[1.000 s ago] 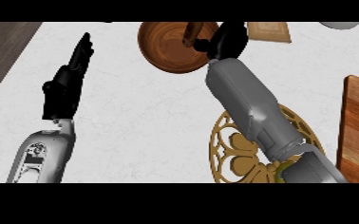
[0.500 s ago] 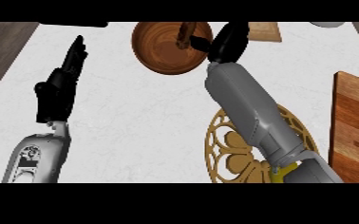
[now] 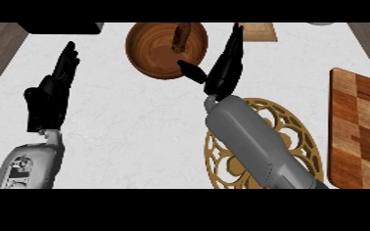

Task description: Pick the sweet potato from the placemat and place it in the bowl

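A wooden bowl (image 3: 166, 49) is seen near the far edge of the white worktop (image 3: 130, 117), with the sweet potato (image 3: 180, 36) lying inside it. The right hand (image 3: 225, 68) is held just beside the bowl's right rim, fingers straight and empty. A gold openwork placemat (image 3: 289, 127) is partly covered by the right forearm. The left hand (image 3: 52, 95) is shown open near the left edge. A wooden board (image 3: 350, 127) is set at the right edge.
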